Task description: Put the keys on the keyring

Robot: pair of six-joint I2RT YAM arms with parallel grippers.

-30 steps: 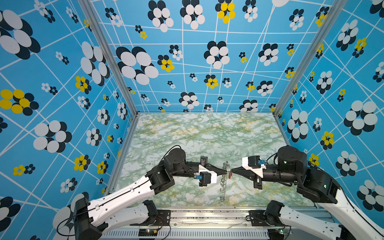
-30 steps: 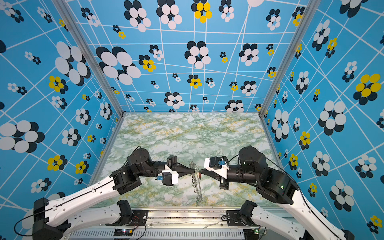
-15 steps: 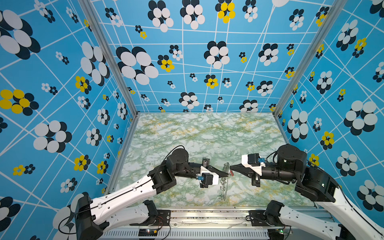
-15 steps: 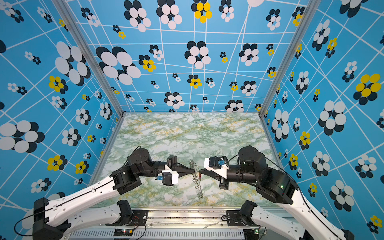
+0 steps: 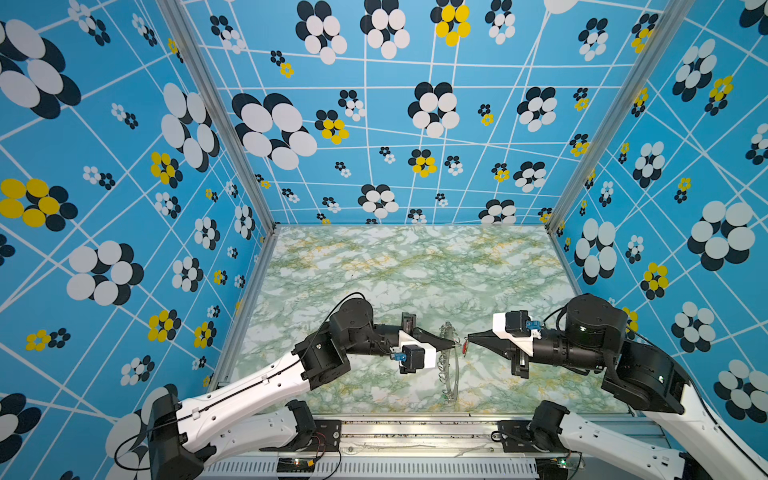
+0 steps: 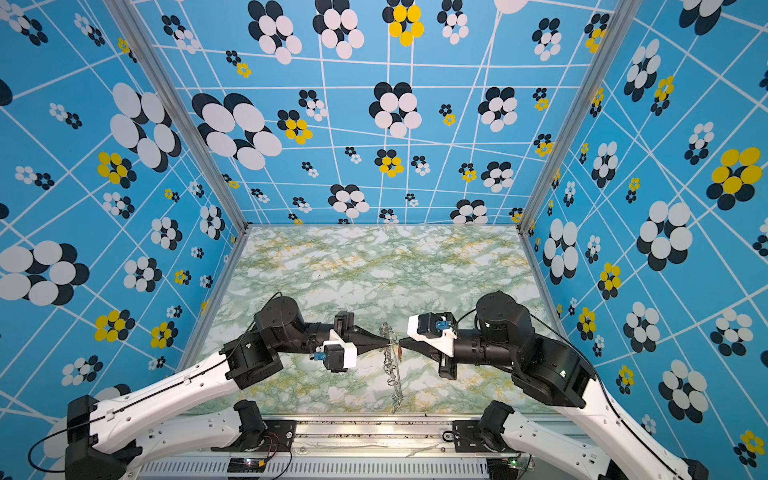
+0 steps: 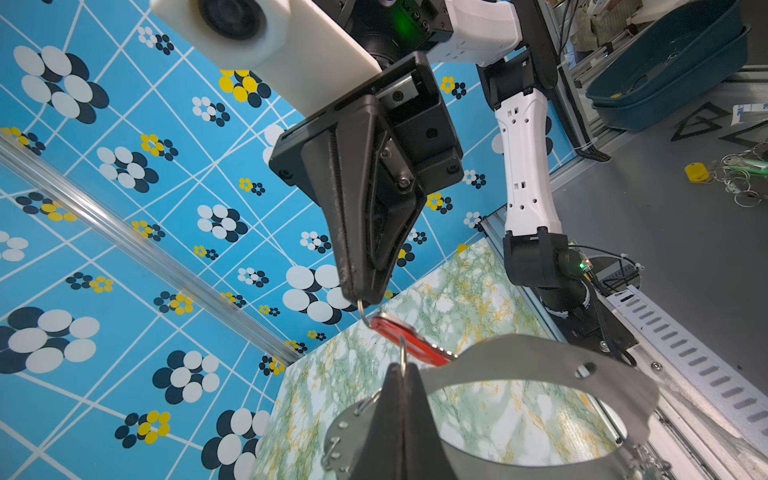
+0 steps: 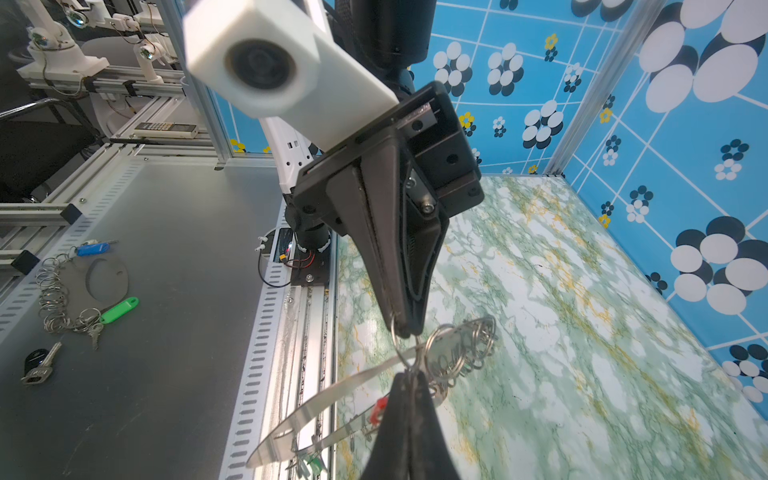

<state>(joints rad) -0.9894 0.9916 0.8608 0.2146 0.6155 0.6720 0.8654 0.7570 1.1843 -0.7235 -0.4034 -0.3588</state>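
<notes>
Left hand (image 5: 452,344): mine, pressed together on one small ring at the edge of the keyring (image 7: 540,357). The grey plate hangs from that ring, seen edge-on in both top views, over the desk (image 5: 415,270).
Right hand (image 5: 470,337): mine, nearly tip to tip with the left, pinching the wire loop of a red key tag (image 7: 405,338). The tag dangles just beside the plate.

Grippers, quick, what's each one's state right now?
Left gripper: closed, holding the keyring by a small ring.
Right gripper: closed, holding the red key tag by its loop.
</notes>
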